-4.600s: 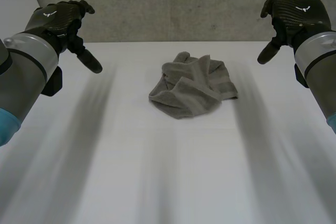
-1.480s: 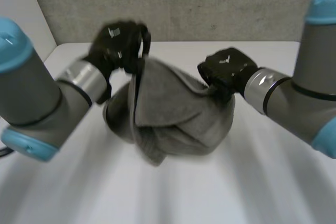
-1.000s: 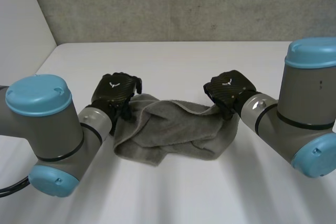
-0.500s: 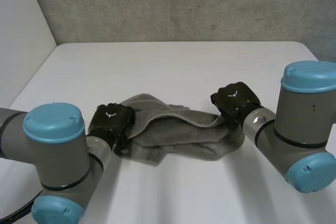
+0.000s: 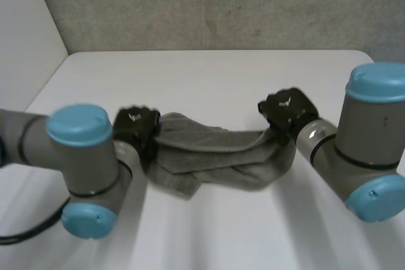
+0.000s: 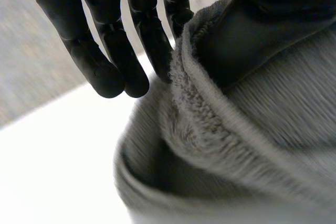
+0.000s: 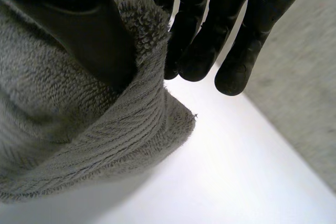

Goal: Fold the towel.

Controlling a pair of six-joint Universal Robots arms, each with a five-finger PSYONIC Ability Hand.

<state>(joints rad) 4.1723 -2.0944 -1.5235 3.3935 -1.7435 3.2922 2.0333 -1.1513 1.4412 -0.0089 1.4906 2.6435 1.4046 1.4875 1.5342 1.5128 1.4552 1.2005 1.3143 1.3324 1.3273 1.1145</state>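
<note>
A grey towel (image 5: 215,156) stretches across the white table (image 5: 209,80) between my two hands, still bunched and twisted in its middle. My left hand (image 5: 136,128) pinches the towel's left end; in the left wrist view the thumb (image 6: 252,30) presses the towel's edge (image 6: 194,98) against the fingers (image 6: 100,51). At the towel's right end my right hand (image 5: 286,110) grips it; in the right wrist view its thumb (image 7: 89,35) clamps the towel's corner (image 7: 152,93) against the fingers (image 7: 210,40).
A grey concrete wall (image 5: 209,4) rises behind the table's far edge. My left arm (image 5: 76,162) and right arm (image 5: 361,156) reach low over the near part of the table on either side of the towel.
The towel has been pulled longer and flatter between the hands. My left hand has closed its pinch on the left end. Both arms have come down a lot.
</note>
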